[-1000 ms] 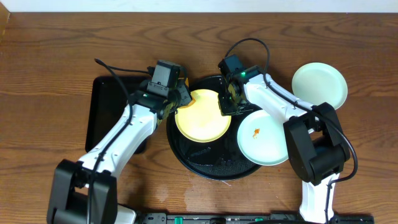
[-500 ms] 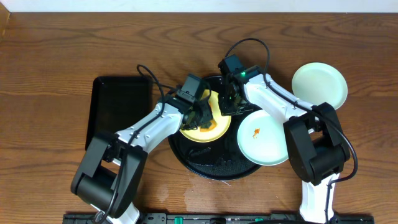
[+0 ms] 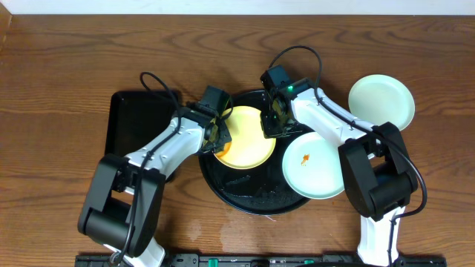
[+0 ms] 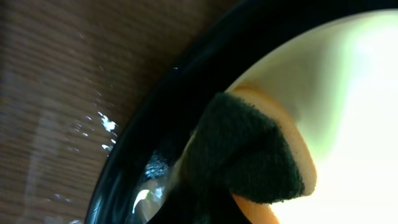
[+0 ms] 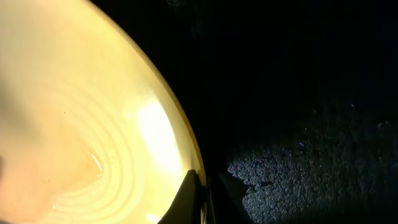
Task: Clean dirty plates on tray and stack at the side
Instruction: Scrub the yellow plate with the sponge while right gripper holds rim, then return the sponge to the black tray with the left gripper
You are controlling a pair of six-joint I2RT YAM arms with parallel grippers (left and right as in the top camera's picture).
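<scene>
A pale yellow plate [image 3: 249,141] lies in the round black tray [image 3: 256,199], tipped up slightly. My right gripper [image 3: 271,127] is shut on the plate's right rim; in the right wrist view its fingertips [image 5: 194,190] pinch the yellow rim [image 5: 81,124]. My left gripper [image 3: 217,139] is shut on an orange sponge with a dark scrub face [image 4: 249,149], pressed on the yellow plate's left edge [image 4: 348,93]. A mint-white plate [image 3: 318,174] with an orange smear [image 3: 305,157] rests across the tray's right rim. Another mint-white plate [image 3: 381,101] with no smear lies on the table at the far right.
A rectangular black tray [image 3: 137,126] sits left of the round tray, under my left arm. Water drops glisten on the wood [image 4: 102,124] beside the round tray's rim [image 4: 155,124]. The round tray's floor [image 5: 311,124] looks wet and speckled.
My left gripper swept the sponge to the middle of the yellow plate and has come back to its left edge. The right gripper and the plates have not moved.
</scene>
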